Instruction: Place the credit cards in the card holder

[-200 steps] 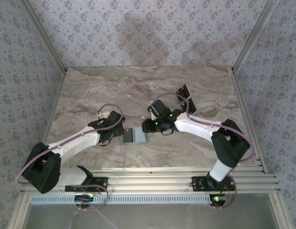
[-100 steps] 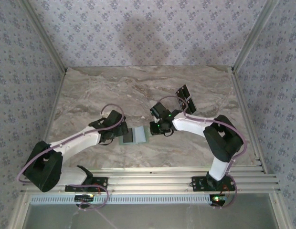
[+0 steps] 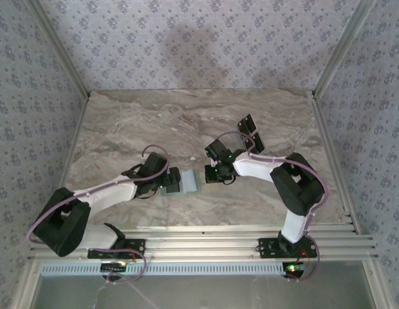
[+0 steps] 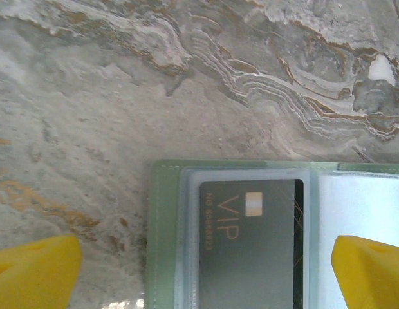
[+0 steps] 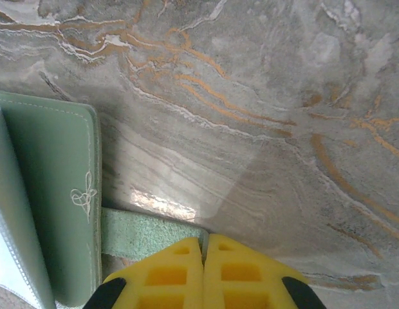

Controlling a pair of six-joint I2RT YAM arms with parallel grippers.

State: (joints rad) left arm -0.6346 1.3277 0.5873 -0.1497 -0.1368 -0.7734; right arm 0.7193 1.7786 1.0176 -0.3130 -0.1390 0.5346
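Observation:
The sage-green card holder (image 3: 189, 181) lies at the table's middle, with its right cover tilted up. My right gripper (image 5: 203, 248) is shut on the holder's little green tab (image 5: 145, 233), beside the cover (image 5: 55, 187) with its small embossed mark. A dark credit card (image 4: 251, 248) marked VIP sits in the holder's clear sleeve (image 4: 186, 244). My left gripper (image 4: 206, 257) hangs open over that card, a yellow finger on each side of it. Two more black credit cards (image 3: 250, 132) lie at the back right. From above, the left gripper (image 3: 165, 185) and the right gripper (image 3: 203, 175) flank the holder.
The marble table (image 3: 135, 122) is walled in by patterned panels on three sides. Aluminium rails (image 3: 206, 241) carrying both arm bases run along the near edge. The right arm's elbow (image 3: 296, 187) bulks up over the table's right side.
My right gripper has come down and closed on the holder's tab. My left gripper has shifted slightly right over the sleeve.

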